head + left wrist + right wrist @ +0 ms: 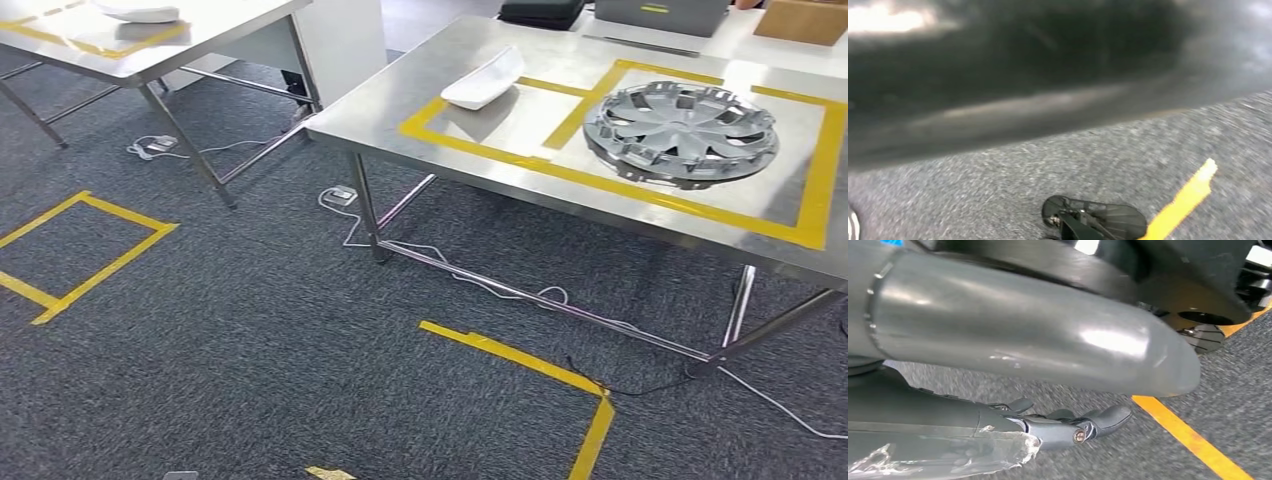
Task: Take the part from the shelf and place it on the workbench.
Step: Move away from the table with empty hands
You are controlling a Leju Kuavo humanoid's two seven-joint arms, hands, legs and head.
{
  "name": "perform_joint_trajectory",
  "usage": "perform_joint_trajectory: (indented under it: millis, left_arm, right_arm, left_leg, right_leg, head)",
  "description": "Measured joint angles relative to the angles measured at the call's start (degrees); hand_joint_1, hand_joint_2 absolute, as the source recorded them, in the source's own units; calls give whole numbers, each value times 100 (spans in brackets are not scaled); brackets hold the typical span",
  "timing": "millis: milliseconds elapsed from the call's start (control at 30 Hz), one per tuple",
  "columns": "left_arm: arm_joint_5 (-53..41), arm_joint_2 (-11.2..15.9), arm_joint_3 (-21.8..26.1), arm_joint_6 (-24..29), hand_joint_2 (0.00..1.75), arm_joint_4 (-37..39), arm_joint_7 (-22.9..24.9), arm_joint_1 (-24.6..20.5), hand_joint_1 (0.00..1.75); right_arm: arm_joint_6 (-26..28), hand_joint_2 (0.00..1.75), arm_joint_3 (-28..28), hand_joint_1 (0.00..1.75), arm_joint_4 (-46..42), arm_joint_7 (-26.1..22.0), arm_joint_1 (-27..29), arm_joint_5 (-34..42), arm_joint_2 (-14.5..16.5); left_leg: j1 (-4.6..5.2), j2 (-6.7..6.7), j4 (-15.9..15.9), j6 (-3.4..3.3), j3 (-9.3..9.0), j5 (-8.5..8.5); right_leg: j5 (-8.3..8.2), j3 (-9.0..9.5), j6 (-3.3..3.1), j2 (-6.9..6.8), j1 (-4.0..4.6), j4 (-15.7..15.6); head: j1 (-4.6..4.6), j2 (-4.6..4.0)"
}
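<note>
My right hand's fingers [1098, 420] hang loosely apart over the carpet [250, 330], holding nothing, left hand's state indiscernible, because the hubcap part [682, 132] already rests inside the workbench's [400, 100] yellow tape outline [812, 190], beside a white part [485, 80].

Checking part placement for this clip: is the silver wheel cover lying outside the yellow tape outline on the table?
No, the wheel cover lies inside the yellow tape outline.
</note>
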State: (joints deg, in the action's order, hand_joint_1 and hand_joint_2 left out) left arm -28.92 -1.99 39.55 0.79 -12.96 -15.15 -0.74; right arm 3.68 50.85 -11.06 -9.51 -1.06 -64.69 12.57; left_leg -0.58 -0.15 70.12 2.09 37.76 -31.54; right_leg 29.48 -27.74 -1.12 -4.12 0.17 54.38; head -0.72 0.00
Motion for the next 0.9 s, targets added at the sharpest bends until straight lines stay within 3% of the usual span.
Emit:
perform_joint_trajectory:
  millis: [67, 100, 167, 233, 300, 367, 433, 467, 500, 600, 633, 700, 767, 833, 900]
  left_arm:
    - [-2, 25, 14, -2, 0, 0, 0, 3, 0]
    - [-3, 36, 19, -5, 0, 0, 0, -2, 0]
    - [-4, 52, 34, -11, 0, 2, 0, -9, 0]
    - [-5, 70, 55, -12, 0, 5, 0, 0, 0]
    - [-19, 79, 64, -11, 0, 6, 4, -2, 0]
    - [-50, 86, 64, -13, 0, 6, 13, -20, 0]
    - [-95, 100, 66, -21, 0, 6, 17, -33, 0]
    - [-121, 106, 67, -27, 0, 7, 17, -28, 0]
    - [-145, 110, 69, -34, 0, 7, 15, -18, 0]
    - [-200, 114, 77, -45, 0, 7, -4, -1, 0]
    - [-208, 114, 78, -46, 0, 7, -8, -2, 0]
    - [-214, 113, 78, -48, 0, 7, -11, -3, 0]
    - [-222, 123, 84, -54, 0, 7, -17, -12, 0]
    - [-252, 146, 98, -51, 0, 19, 4, 15, 0]
    - [-301, 162, 106, -42, 0, 31, 51, 32, 0]
  right_arm:
    - [5, 0, -12, 0, 0, -1, -21, -2, 1]
    - [6, 0, -15, 0, 1, -2, -31, -3, 4]
    - [9, 0, -21, 0, 2, -3, -51, -4, 13]
    - [10, 0, -28, 0, 2, -5, -75, -5, 27]
    - [11, 0, -43, 0, 2, -26, -88, -1, 34]
    - [13, 0, -55, 0, 2, -63, -79, 7, 34]
    - [18, 0, -58, 0, 2, -83, -61, 10, 34]
    - [24, 0, -58, 0, 2, -83, -54, 14, 34]
    - [32, 0, -58, 0, 2, -79, -51, 18, 34]
    - [40, 0, -57, 0, 2, -66, -55, 25, 34]
    - [39, 0, -57, 0, 2, -66, -56, 25, 34]
    - [33, 0, -57, 0, 2, -66, -56, 25, 34]
    - [18, 0, -57, 0, 2, -81, -57, 26, 34]
    - [9, 0, -56, 0, 2, -141, -60, 33, 40]
    - [10, 0, -55, 0, 2, -195, -54, 40, 47]
  left_leg:
    - [-24, 208, -805, 27, -544, 265]
    - [-11, 319, -1134, -6, -749, 353]
    - [36, 435, -1405, -118, -882, 365]
    - [47, 338, -1432, -233, -845, 397]
    - [33, 221, -1462, -320, -811, 447]
    - [38, 89, -1471, -390, -755, 495]
    - [65, -66, -1469, -425, -701, 534]
    - [79, -149, -1467, -428, -688, 549]
    - [91, -231, -1463, -423, -683, 561]
    - [106, -416, -1449, -399, -682, 581]
    - [107, -437, -1447, -395, -681, 584]
    - [104, -450, -1445, -391, -675, 586]
    - [111, -545, -1413, -353, -617, 602]
    - [111, -450, -1221, -250, -451, 502]
    - [83, -178, -647, -147, -152, 156]
  right_leg:
    - [6, -3, 33, -133, -4, 43]
    - [9, -3, 62, -189, 2, 57]
    - [7, 26, 129, -287, 15, 71]
    - [18, 43, 199, -347, 4, 80]
    - [191, -79, 254, -111, -20, 304]
    - [577, -423, 271, 254, -35, 1031]
    - [832, -792, 267, 386, -36, 1777]
    - [795, -855, 257, 403, -35, 1880]
    - [642, -802, 239, 424, -33, 1741]
    - [62, -372, 165, 613, -28, 794]
    - [-12, -303, 153, 664, -28, 644]
    - [-40, -262, 145, 747, -28, 550]
    - [-35, -165, 129, 869, -39, 319]
    - [-49, -99, 75, 758, -63, 130]
    - [-88, -104, 25, 501, -71, 95]
  head:
    - [3, 0]
    - [-5, 0]
    - [-21, 0]
    - [-32, 0]
    - [-62, 0]
    - [-93, 0]
    - [-96, 0]
    - [-97, 0]
    - [-97, 0]
    - [-98, 0]
    - [-98, 0]
    - [-99, 0]
    - [-97, 0]
    - [-72, 0]
    - [-39, 0]
